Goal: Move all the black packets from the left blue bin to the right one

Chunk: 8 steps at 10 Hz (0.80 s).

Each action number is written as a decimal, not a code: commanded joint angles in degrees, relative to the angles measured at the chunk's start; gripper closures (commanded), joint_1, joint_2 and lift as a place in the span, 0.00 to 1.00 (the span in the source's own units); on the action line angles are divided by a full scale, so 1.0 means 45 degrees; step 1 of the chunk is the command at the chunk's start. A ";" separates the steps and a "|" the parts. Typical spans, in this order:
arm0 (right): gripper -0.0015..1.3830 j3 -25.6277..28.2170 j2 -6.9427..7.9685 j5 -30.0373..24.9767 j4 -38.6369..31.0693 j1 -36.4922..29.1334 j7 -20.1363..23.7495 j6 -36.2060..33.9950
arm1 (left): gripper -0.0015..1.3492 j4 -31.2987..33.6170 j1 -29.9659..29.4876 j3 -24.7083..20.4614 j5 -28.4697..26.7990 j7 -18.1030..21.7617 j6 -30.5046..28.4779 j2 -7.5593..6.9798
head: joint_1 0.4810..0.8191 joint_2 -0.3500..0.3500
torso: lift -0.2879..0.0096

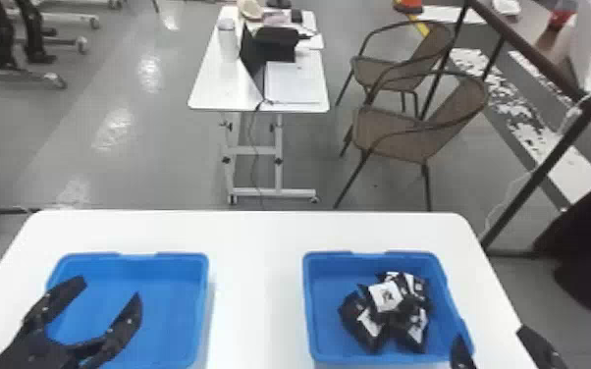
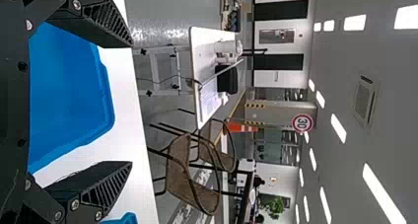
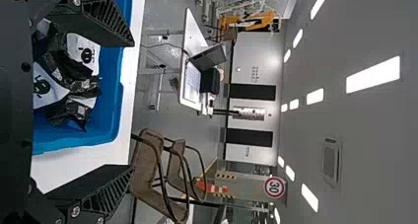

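My left gripper [image 1: 111, 289] stands open above the left blue bin [image 1: 172, 304], whose visible floor holds no packets. In the left wrist view the left gripper [image 2: 131, 103] has its fingers wide apart, with that bin [image 2: 74, 95] beyond them. At the right, my right gripper [image 1: 488, 333] is open by the near right corner of the right blue bin [image 1: 329, 314]. Several black packets [image 1: 386, 297] with white labels lie piled in that bin. From the right wrist, the right gripper [image 3: 133, 105] shows nothing between its fingers, and the packets [image 3: 69, 81] lie beyond.
Both bins stand on a white table [image 1: 255, 275], with a bare strip between them. Past its far edge are a small wheeled desk [image 1: 221, 93] and brown chairs [image 1: 397, 132]. A dark metal frame [image 1: 540, 171] stands off to the right.
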<state>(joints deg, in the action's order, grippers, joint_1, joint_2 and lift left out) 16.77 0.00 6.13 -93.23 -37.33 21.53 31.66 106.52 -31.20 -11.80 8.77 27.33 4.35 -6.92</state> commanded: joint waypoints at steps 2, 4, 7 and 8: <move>0.10 -0.0016 0.0011 0.0004 -0.0045 0.0013 0.0000 -0.0005 | 0.14 0.0000 -0.0019 0.0026 0.0063 0.0020 -0.0028 -0.0045 | 0.63 0.38 | 0.97; 0.10 0.0003 0.0011 0.0121 -0.0162 -0.0065 0.0000 -0.0005 | 0.14 0.0000 0.0000 0.0084 0.0083 0.0001 -0.0028 -0.0103 | 0.63 0.37 | 0.97; 0.10 -0.0036 0.0011 0.0141 -0.0123 -0.0084 0.0000 -0.0063 | 0.14 -0.0020 0.0020 0.0104 0.0102 0.0020 -0.0087 -0.0084 | 0.63 0.37 | 0.97; 0.10 -0.0036 0.0011 0.0141 -0.0143 -0.0084 0.0000 -0.0063 | 0.14 -0.0039 0.0020 0.0104 0.0122 0.0020 -0.0106 -0.0084 | 0.63 0.37 | 0.97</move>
<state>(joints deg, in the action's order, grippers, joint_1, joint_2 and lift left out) 16.62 0.00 6.77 -93.84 -37.73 21.53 31.38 106.41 -31.11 -11.33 9.26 27.41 3.87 -7.30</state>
